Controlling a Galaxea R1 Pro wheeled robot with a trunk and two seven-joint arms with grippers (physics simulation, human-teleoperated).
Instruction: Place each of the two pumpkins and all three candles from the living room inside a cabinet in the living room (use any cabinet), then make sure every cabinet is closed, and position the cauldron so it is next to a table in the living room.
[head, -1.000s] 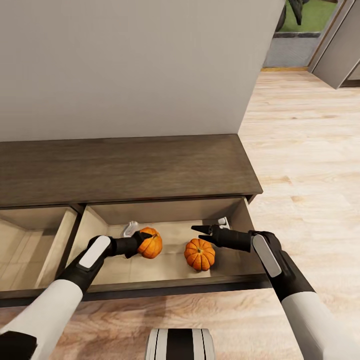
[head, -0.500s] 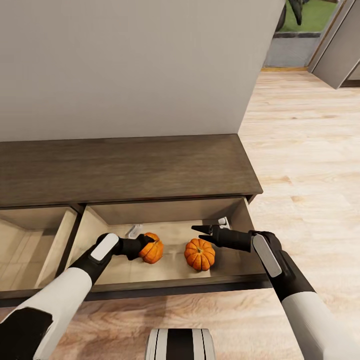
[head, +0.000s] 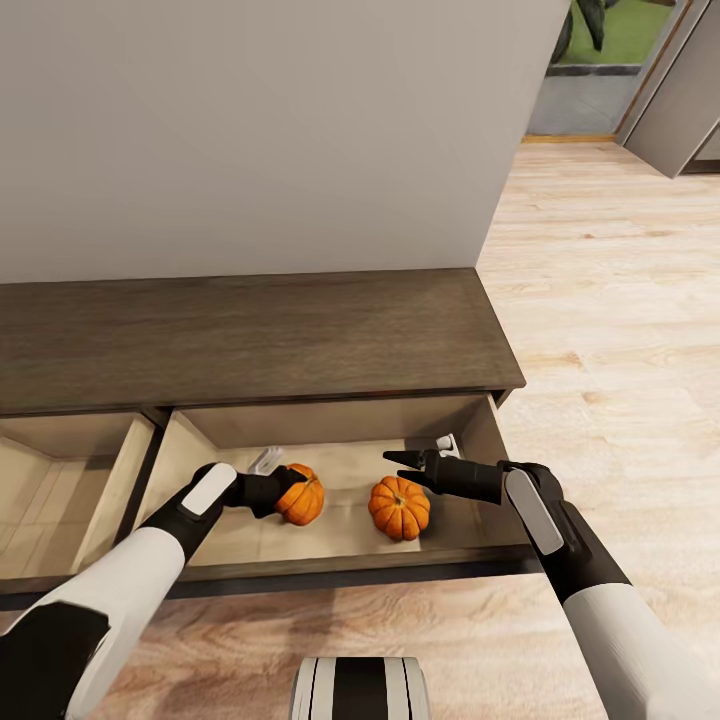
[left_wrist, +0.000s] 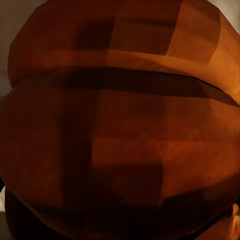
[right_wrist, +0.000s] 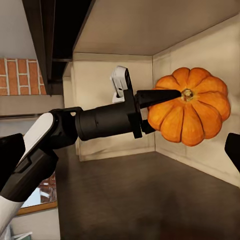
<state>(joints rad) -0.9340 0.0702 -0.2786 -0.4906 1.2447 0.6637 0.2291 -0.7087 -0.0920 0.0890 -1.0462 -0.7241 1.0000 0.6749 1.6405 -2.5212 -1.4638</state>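
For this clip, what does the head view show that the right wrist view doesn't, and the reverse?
Head view only: the second pumpkin resting on the drawer floor, the right gripper above it, jaws open, and the cabinet top.
Right wrist view only: a brick wall beyond the drawer.
Both: the left gripper shut on a pumpkin, a pale wrist camera on that gripper.

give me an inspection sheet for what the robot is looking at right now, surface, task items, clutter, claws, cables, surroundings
Surface: dark wooden cabinet top, bare; two drawers open below.
Job's things: two pumpkins in the right drawer; left pumpkin in the left claw's grip, right pumpkin resting free on the drawer floor.
Clutter: none seen.
Claws: left claw shut on the left pumpkin; right claw open, empty, above the right pumpkin.
Cables: nothing seen.
Surroundings: grey wall, light wood floor.
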